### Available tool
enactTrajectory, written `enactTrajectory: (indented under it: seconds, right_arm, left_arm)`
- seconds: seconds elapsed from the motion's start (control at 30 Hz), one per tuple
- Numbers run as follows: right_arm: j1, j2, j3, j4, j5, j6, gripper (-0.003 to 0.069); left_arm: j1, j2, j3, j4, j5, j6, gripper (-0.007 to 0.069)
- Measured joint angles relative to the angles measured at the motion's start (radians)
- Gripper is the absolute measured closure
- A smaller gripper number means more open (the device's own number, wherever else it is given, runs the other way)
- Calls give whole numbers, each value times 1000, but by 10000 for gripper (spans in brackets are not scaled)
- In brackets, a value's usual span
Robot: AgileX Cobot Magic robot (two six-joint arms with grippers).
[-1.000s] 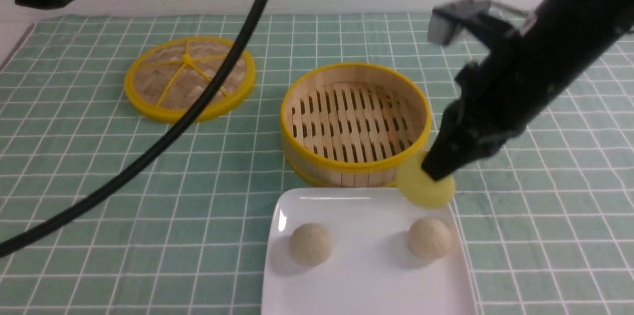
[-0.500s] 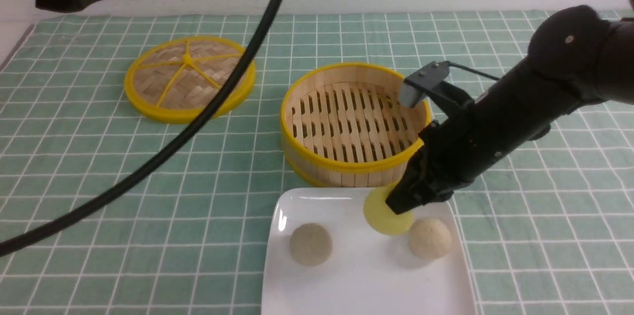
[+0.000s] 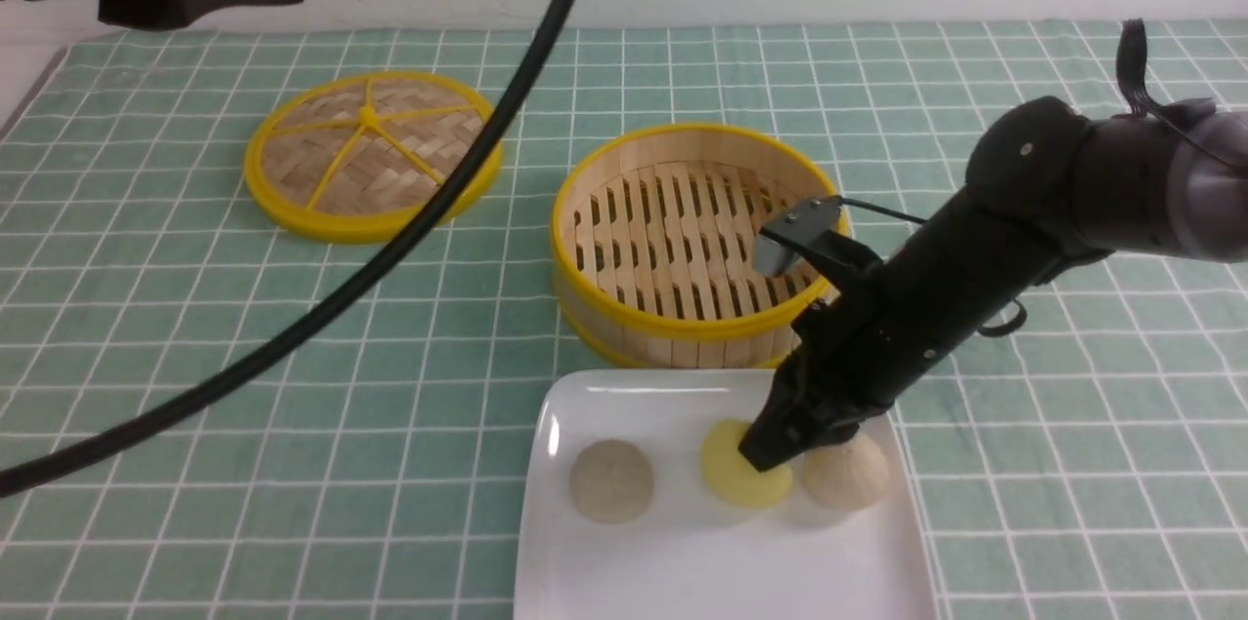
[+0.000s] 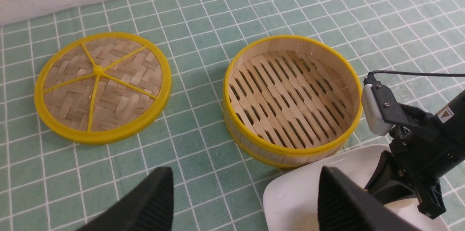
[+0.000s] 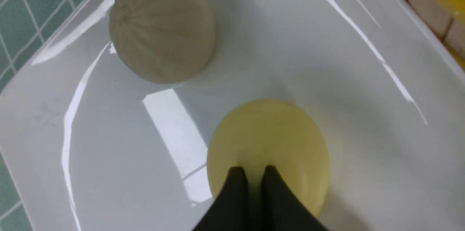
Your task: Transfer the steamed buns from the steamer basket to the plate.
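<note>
**Yellow bun going down onto the plate**

The lid [image 3: 372,155] is lying well off to the left of the right pincer, out of play. The left pincer [image 4: 247,191] is hovering with its fingers wide apart, gripping nothing. The basket [image 3: 682,328] is sitting just ahead of it, showing no bun on its slats. The plate [image 3: 682,561] is lying under the right pincer [image 3: 765,459]. One beige bun [image 3: 611,480] is resting to that pincer's left. The pincer itself is clamping the yellow bun [image 3: 729,482], its tips nearly together and pinching into the soft top. The other beige bun [image 3: 853,476] is sitting just to its right.

Releasing looks to be the step in hand. The tips should be parting slowly and then rising straight up. That way the skin is not dragging and the ball is not rolling into its neighbours.

The pincer is covering the gap between the yellow bun and the right-hand one, so contact there cannot be told. The yellow bun's underside is hidden, so whether it is fully seated is unclear. The plate's near edge is running out of the front view.
</note>
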Motion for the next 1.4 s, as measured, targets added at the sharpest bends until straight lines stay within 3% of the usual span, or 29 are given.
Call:
enactTrajectory:
  seconds: [0.1, 0.2, 0.23, 0.27, 0.3, 0.37, 0.43, 0.57, 0.73, 0.83, 1.07, 1.27, 1.4]
  right_arm:
    - [0, 0, -9, 5, 29, 0, 559]
    - [0, -4, -36, 12, 67, 0, 343]
    - [0, -4, -38, 12, 68, 0, 328]
    - [0, -16, -50, 11, 79, 0, 210]
    - [0, -25, -60, 11, 83, 0, 139]
    - [0, -60, -87, 10, 89, 0, 41]
    - [0, -105, -130, 8, 94, 1, -7]
    - [0, -220, -250, -32, 79, 1, 13]
    - [0, -361, -379, -203, 15, 49, 81]
    - [0, -438, -416, -332, -28, 128, 95]
    - [0, -700, -435, -729, -76, 518, 101]
    - [0, -845, -436, -942, 10, 715, 101]
    - [0, -931, -436, -985, 95, 763, 101]
  left_arm:
    - [0, 0, 0, 0, 0, 0, 98]
    - [0, 0, 0, 0, 0, 0, 98]
    - [0, 0, 0, 0, 0, 0, 98]
    - [0, 0, 0, 0, 0, 0, 98]
    - [0, 0, 0, 0, 0, 0, 98]
    - [0, 0, 0, 0, -1, 0, 98]
    - [0, 0, 0, 0, -14, 0, 98]
    - [0, 0, 0, 0, -58, 0, 99]
    - [0, 0, 0, 0, -82, 0, 99]
    - [0, 0, 0, 0, -83, 0, 99]
    - [0, 0, 0, -3, -131, 0, 99]
    - [0, 0, 0, -38, -162, 0, 99]
    - [0, 4, 0, -39, -175, 0, 99]
